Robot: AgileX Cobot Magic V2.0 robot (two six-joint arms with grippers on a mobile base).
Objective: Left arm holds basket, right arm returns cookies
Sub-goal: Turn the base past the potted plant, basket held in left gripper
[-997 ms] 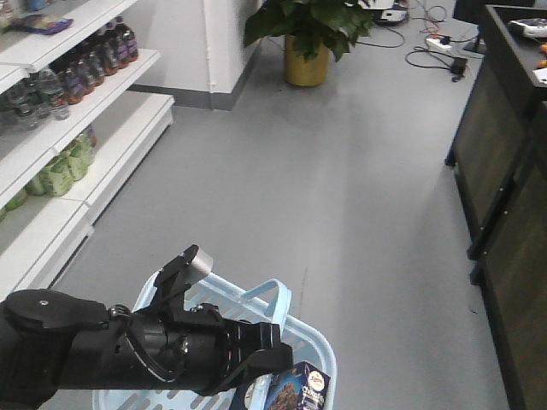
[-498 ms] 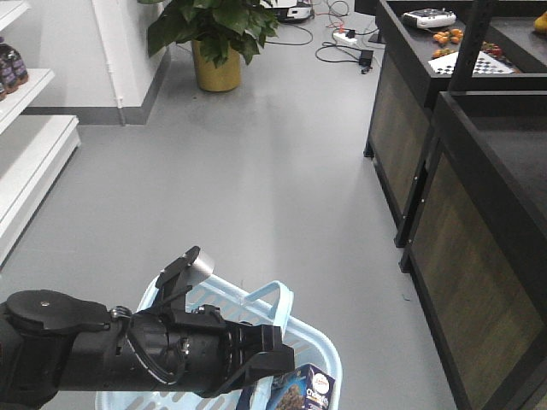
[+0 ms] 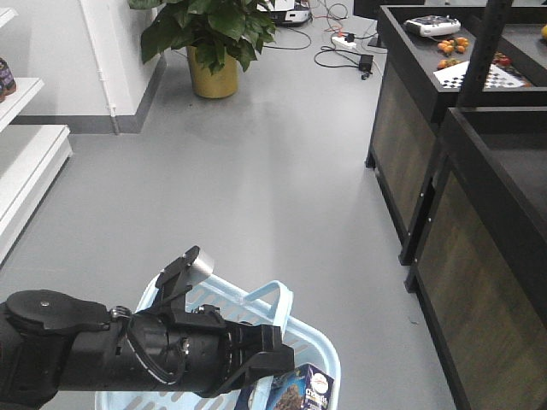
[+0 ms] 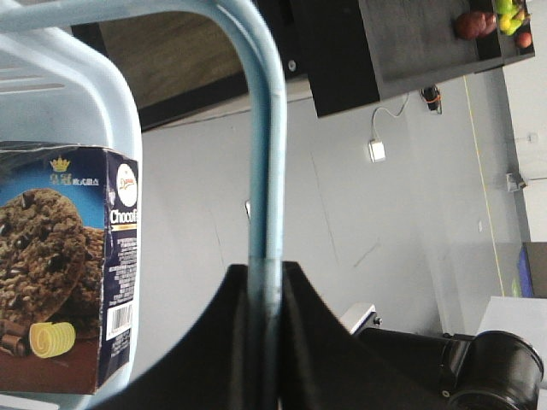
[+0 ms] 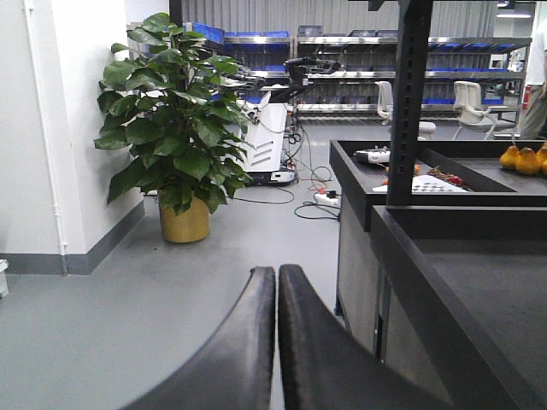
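Left gripper (image 4: 266,278): clenched on basket handle (image 4: 267,128), seen from front and wrist.
Right gripper (image 5: 276,286): pressed closed, empty.
Cookies (image 4: 67,266): inside basket.
Ahead: plant (image 5: 175,128), black table (image 5: 470,273).

Light blue slotted basket (image 3: 318,348) is held up by its looped handle (image 4: 267,128), pinched between the fingers of the left gripper (image 4: 265,272). The bulky black left arm (image 3: 128,350) reaches across the top of it. The navy Chocofello cookie box (image 4: 64,265) sits inside by the basket wall, cookie picture showing. The right gripper (image 5: 276,282) has its fingers pressed together, holding nothing.
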